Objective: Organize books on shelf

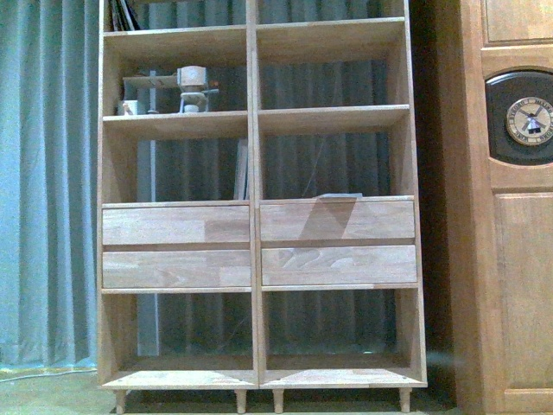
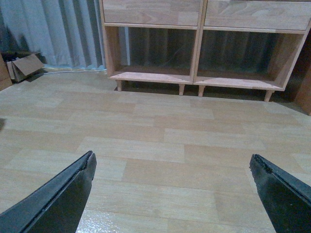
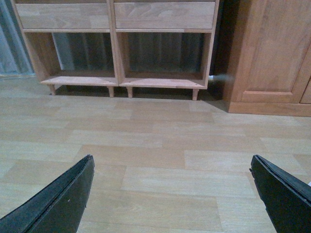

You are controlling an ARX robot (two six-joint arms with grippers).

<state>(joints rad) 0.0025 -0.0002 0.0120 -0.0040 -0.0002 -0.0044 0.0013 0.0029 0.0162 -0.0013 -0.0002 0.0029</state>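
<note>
Shelf pale grained wood, boxy; perhaps slim upright book; left claw, right claw splayed.

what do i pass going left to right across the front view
grey-blue curtain → light-wood shelf → darker wooden cabinet

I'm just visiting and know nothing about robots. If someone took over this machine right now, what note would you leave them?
Left tool: open, empty, over bare floor.
Right tool: open, empty.
Shelf: a thin upright book stands against the centre divider, above the left drawers. Something flat, perhaps a book, lies above the right drawers.
Done: hard to tell; neither tool holds a book.
Left: no loose books in view. Probably check the flat one and stand it up.
</note>
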